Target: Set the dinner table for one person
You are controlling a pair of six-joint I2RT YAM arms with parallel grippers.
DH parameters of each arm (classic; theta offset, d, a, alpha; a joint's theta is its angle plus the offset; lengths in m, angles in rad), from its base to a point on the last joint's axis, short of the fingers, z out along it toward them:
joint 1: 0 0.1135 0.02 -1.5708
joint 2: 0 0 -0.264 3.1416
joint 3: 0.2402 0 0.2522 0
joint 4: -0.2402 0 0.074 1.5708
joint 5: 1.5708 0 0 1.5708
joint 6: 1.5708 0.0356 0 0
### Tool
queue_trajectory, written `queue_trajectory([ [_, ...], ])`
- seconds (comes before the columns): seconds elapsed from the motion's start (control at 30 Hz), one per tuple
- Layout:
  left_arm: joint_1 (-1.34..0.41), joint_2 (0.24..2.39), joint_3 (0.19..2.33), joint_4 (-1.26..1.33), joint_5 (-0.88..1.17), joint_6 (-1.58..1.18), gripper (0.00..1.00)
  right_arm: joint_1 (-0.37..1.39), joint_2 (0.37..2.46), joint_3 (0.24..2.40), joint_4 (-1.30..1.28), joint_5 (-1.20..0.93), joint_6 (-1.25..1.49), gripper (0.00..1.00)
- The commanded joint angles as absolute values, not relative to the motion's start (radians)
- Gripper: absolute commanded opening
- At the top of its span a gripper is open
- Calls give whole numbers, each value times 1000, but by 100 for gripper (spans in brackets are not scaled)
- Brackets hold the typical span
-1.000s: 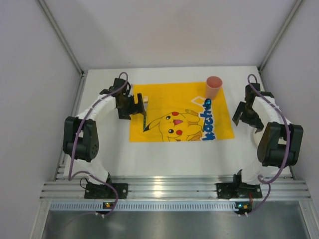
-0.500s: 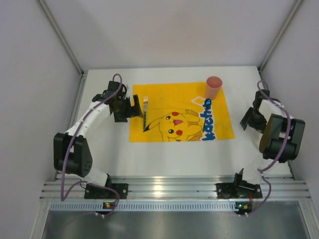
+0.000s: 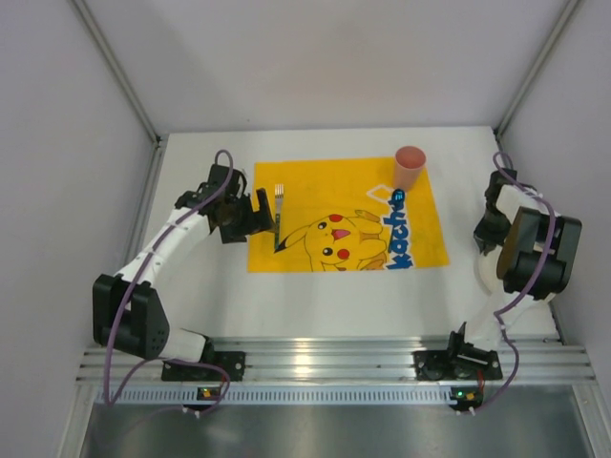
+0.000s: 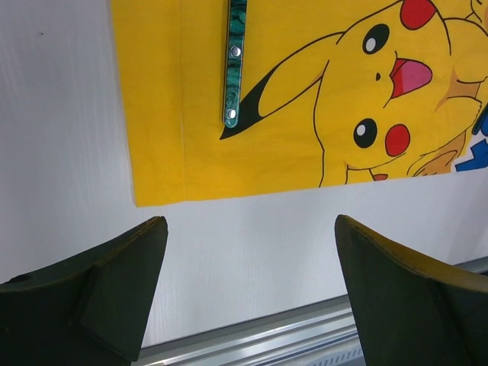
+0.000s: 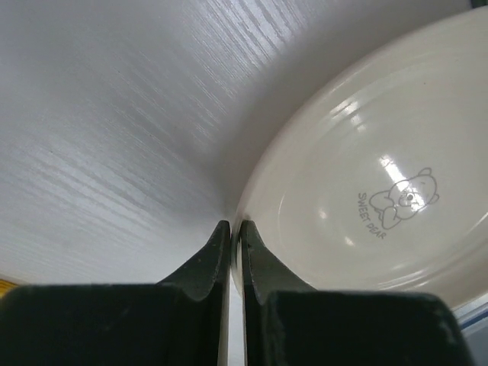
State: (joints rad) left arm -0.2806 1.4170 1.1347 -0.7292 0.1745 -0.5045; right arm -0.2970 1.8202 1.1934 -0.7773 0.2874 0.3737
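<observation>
Right pincer (image 5: 232, 226) is closed to a hairline slit at bottom ctr of its wrist view, nipping the rim of a cream plate (image 5: 366, 175). One finger sits outside the rim over the white table (image 5: 114, 114), the other over the plate's inside, w/ a thin pale strip btwn them. The plate fills the right half of that view and has a small bear drawing (image 5: 400, 200) w/ tiny lettering on its inner face. In the top view it's at far right, mid-height, mostly hidden under the right arm and off the cloth. Can't tell if it's raised off the surface.

Left pincer (image 4: 248, 223) gapes wide w/ nothing btwn its fingers. Both dark fingers sit at the bottom corners of its wrist view, over bare surface near the cloth's lower left corner. In the top view it's left of ctr, just beside the cloth's left edge.

As for the table, it's the big white top filling the middle of the top view, w/ metal rails (image 3: 315, 363) along the bottom. A yellow cloth (image 3: 325, 181) w/ a cartoon print lies flat at ctr. A fork (image 3: 278, 212) w/ a green marbled handle lies on the cloth's left part, tines toward top of frame, near the left pincer but apart from it. A pink cup (image 3: 410, 167) stands upright at the cloth's upper right corner, well apart from the fork.
</observation>
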Motion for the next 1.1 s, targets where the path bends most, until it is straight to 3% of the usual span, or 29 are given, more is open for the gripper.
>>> queue_trajectory([
  [0.0,-298,1371,1112,-718,158,-538,96,-301,1832,1189,-776,210,394,0],
  [0.17,-321,1376,1126,-701,161,-542,95,-243,1700,1324,-885,270,390,0],
  [0.3,-322,1382,1134,-692,161,-543,95,-129,1640,1565,-1007,366,377,0],
  [0.63,-321,1335,1080,-664,138,-555,94,367,1790,2251,-1265,652,315,0],
  [0.83,-319,1269,1088,-736,9,-555,94,665,1879,2295,-1105,421,204,0],
  [1.07,-255,1123,1066,-850,-192,-569,95,718,1994,2283,-1016,129,253,0],
])
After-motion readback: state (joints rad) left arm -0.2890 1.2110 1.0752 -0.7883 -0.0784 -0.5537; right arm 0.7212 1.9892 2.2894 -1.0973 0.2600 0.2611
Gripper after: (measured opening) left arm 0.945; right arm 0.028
